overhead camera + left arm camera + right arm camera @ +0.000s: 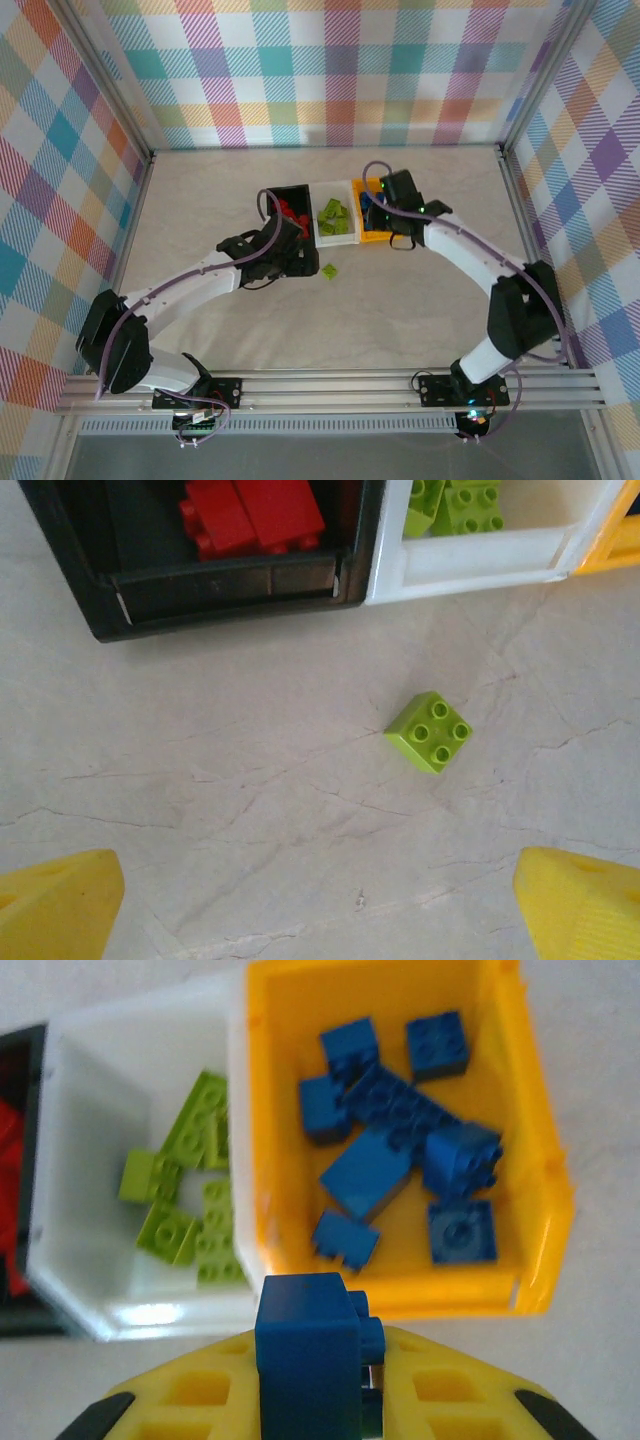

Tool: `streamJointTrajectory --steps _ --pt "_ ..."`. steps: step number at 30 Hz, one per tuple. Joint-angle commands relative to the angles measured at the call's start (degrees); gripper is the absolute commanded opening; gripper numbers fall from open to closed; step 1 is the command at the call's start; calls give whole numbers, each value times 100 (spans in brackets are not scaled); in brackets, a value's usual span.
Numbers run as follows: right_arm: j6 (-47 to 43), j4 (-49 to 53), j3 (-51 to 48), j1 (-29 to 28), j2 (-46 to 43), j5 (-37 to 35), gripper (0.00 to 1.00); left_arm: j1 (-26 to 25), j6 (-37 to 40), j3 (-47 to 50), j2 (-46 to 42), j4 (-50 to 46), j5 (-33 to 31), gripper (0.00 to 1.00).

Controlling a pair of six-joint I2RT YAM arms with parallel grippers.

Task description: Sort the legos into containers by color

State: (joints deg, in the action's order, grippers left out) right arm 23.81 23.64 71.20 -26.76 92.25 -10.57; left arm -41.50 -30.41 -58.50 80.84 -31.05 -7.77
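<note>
The white bin [480, 565] stands in the middle of a row of three on the marbled table [200, 780], and a handful of lime green bricks [190, 1210] lie in it. The black bin [230, 585] touches its left side and has red bricks [255, 515] inside. The orange-yellow bin [265, 1160] touches its right side, with about eight blue bricks [390, 1150] loose on its floor.

One lime green two-by-two brick [430, 731] lies alone on the table just in front of the white bin's near wall. Its studs face up, it is turned at an angle to that wall, and it does not touch it.

The left gripper [320, 910] hovers in front of the black bin, to the left of that lone brick. Its jaws are spread wide with nothing between them, and its yellow fingertips [55, 905] flank bare table.

The right gripper [318, 1405] is to the right of the white bin, by the near rim of the orange-yellow bin. Its jaws are drawn in and clamped on a blue brick [305, 1335], which stands upright between the yellow fingers with a stud showing on its right side.
</note>
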Motion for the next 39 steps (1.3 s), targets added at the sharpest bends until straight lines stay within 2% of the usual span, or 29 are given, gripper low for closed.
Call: streamJointTrajectory --steps 1,6,8,11,15,20,24,30,35,39 --pt "-264 266 641 195 768 -20 22 -116 57 -4 142 45 -15 100" --pt "-269 507 1622 380 1729 -86 28 -228 169 -103 389 19 3 100" --pt "-205 645 1957 428 2009 -60 37 -271 224 -165 528 17 45 100" --pt "-163 587 2077 453 2013 81 55 -306 313 -305 776 17 149 100" --pt "-132 359 1797 453 1540 339 68 -332 427 -490 1087 72 302 100" --pt "-50 -42 782 350 575 613 70 -404 552 -958 1729 106 451 100" --pt "26 -360 -187 227 -193 686 71 -447 623 -1379 2301 87 509 95" --pt "188 -518 -1205 169 -1167 739 71 -481 809 -2084 3138 -281 237 89" --pt "225 -523 -1593 172 -1620 671 71 -510 907 -2450 3619 -524 22 77" --pt "194 -509 -1686 172 -1736 593 71 -580 943 -2528 3746 -612 -21 60"
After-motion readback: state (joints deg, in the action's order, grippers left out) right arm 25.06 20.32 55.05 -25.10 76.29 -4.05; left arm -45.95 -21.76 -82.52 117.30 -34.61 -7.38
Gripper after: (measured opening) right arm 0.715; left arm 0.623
